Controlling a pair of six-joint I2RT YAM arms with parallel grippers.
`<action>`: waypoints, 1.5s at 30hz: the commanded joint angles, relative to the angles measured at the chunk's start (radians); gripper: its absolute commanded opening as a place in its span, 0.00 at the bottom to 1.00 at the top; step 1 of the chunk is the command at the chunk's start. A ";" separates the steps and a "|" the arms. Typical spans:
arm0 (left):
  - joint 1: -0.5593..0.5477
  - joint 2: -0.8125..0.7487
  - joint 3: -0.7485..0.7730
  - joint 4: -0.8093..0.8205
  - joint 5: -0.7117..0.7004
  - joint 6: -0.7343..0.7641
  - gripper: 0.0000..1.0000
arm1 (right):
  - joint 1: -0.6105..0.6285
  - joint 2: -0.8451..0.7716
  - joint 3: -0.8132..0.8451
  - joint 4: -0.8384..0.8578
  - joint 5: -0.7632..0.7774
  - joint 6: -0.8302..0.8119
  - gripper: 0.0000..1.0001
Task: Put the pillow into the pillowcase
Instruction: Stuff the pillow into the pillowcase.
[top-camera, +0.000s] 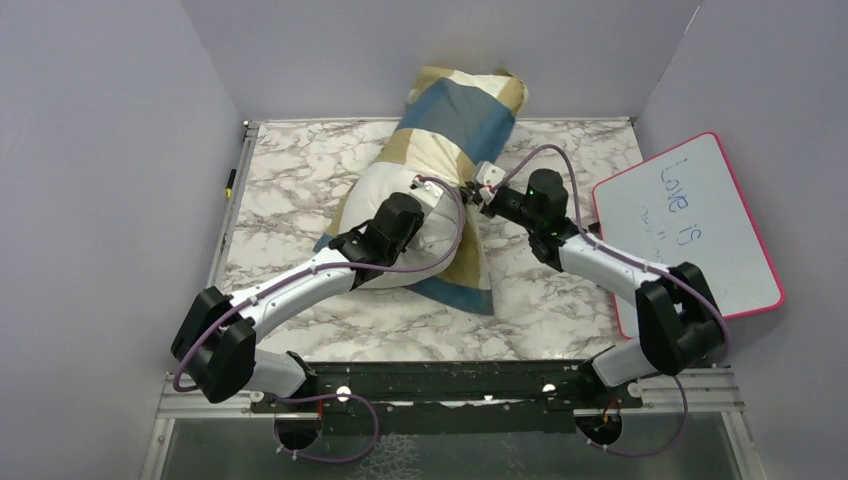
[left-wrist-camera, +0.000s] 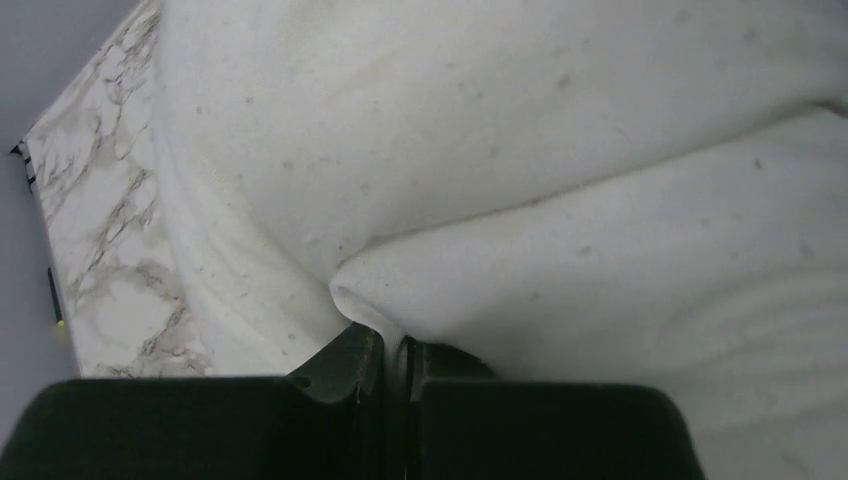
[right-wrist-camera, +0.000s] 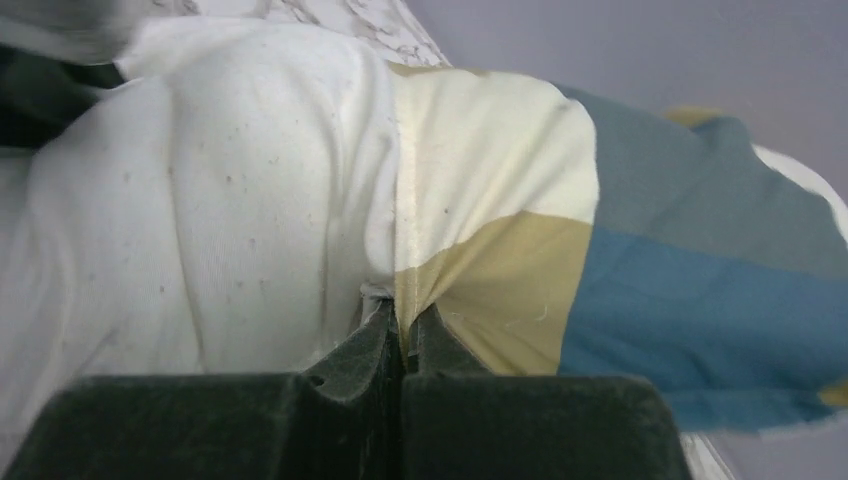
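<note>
Left claw (left-wrist-camera: 392, 345) pinched shut on fold of pillow (top-camera: 372, 195) fabric, at bare near half. Right claw (right-wrist-camera: 400, 325) clamped shut on pillowcase (top-camera: 462, 108) hem, where cream and tan blocks meet white cushion. Pillow lies diagonally across marble tabletop (top-camera: 290, 170), far half inside pillowcase, far end up against back wall. Blue corner of pillowcase shows under near end. Whiteboard (top-camera: 690, 230) at right edge.

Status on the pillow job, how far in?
Done: the far part of the pillow sits inside the pillowcase. In hand: the left gripper pinches a fold of bare pillow, and the right gripper is shut on the pillowcase's open hem. Left: the near part is uncovered, so the hem needs drawing over it.
</note>
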 joint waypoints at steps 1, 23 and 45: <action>0.025 0.046 0.004 -0.003 -0.153 -0.081 0.00 | 0.041 -0.143 -0.064 -0.031 -0.177 0.032 0.00; 0.014 0.031 0.015 0.003 -0.155 -0.152 0.00 | 0.067 -0.186 -0.093 -0.144 -0.175 0.229 0.00; 0.278 -0.211 0.074 -0.238 0.279 -0.708 0.75 | 0.067 -0.024 0.482 -0.698 0.342 0.352 0.53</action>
